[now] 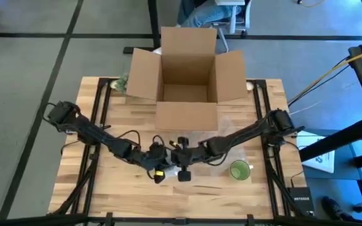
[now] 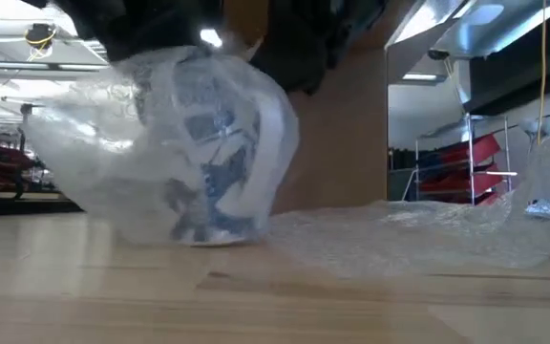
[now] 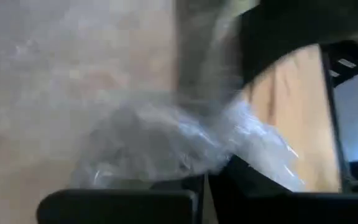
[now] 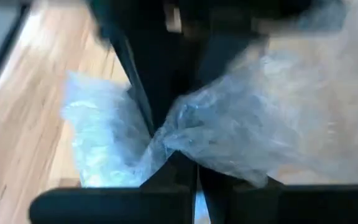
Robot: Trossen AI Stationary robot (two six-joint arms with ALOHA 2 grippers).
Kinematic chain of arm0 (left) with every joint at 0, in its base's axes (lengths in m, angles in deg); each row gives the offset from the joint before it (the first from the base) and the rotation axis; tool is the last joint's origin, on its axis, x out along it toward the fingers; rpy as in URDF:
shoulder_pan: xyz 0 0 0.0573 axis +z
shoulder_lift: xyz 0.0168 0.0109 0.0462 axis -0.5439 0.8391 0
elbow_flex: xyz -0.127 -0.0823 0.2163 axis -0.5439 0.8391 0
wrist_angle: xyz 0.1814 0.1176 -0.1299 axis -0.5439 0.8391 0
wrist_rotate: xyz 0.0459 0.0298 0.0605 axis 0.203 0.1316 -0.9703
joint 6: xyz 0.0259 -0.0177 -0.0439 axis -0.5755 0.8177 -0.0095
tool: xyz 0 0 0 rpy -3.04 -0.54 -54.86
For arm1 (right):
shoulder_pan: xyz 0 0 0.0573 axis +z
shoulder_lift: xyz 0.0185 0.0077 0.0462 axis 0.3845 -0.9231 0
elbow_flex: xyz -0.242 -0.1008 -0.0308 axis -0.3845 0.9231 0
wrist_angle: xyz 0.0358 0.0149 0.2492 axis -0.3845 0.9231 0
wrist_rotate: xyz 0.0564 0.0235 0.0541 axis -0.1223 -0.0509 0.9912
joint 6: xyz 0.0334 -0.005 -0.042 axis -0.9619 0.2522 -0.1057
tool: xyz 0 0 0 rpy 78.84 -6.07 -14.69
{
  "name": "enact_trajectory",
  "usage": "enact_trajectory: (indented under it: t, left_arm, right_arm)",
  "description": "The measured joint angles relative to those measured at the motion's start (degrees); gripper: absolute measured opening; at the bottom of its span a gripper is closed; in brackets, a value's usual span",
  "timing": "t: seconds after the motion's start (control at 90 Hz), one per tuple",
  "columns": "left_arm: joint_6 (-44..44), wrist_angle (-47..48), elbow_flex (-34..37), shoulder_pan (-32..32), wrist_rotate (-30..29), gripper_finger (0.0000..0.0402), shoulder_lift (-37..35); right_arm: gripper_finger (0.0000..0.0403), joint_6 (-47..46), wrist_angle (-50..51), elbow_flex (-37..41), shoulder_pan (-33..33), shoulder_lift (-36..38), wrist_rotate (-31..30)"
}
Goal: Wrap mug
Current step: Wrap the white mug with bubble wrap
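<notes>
A blue-and-white mug (image 2: pixel 208 182) is bundled in clear bubble wrap (image 2: pixel 151 105). Its bottom rests on the wooden table (image 2: pixel 275 306), near the middle of the front edge. My left gripper (image 1: pixel 158 164) and my right gripper (image 1: pixel 182 164) meet over the bundle from either side, each shut on the wrap. The arms hide the bundle in the high view. A loose stretch of wrap (image 2: pixel 418 234) trails flat over the table toward the right. My left gripper pinches a gathered bunch of bubble wrap (image 3: pixel 185 155) between its two fingers, coming from the table's left. The wrap is crumpled in several layers. My right gripper pinches a twisted bunch of the wrap (image 4: pixel 166 140) between its two fingers, coming from the table's right. The wrap fans out beyond the fingers.
An open cardboard box (image 1: pixel 187 78) stands at the table's far middle. A green mug (image 1: pixel 239 169) stands near the front right, close to my right arm. A person's legs (image 1: pixel 200 12) show beyond the box.
</notes>
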Motion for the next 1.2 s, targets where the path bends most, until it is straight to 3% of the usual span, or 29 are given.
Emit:
enact_trajectory:
  t: [0.233,0.444,0.6,0.856,1.2]
  left_arm:
    - [-1.6,1.3,0.0,-1.4,-2.5,0.0,-5.2]
    - [-5.0,4.8,-0.1,-0.9,-10.4,0.0,-7.5]
    - [-3.4,8.1,-0.1,0.0,-6.5,0.0,-4.4]
    - [-2.9,3.0,-0.4,-1.3,-3.9,0.0,3.6]
    - [-2.0,2.3,-0.3,-0.8,-2.9,0.0,3.9]
  right_arm:
    - [0.0,1.3,1.2,-1.2,0.0,-0.2,0.2]
    - [0.0,1.5,1.0,-1.2,0.0,-0.2,0.2]
    - [0.0,1.5,0.9,-1.2,0.0,-0.2,0.2]
    - [0.0,1.6,1.2,-1.2,0.0,0.0,0.1]
    - [0.0001,0.7,10.2,-1.1,0.0,8.3,2.2]
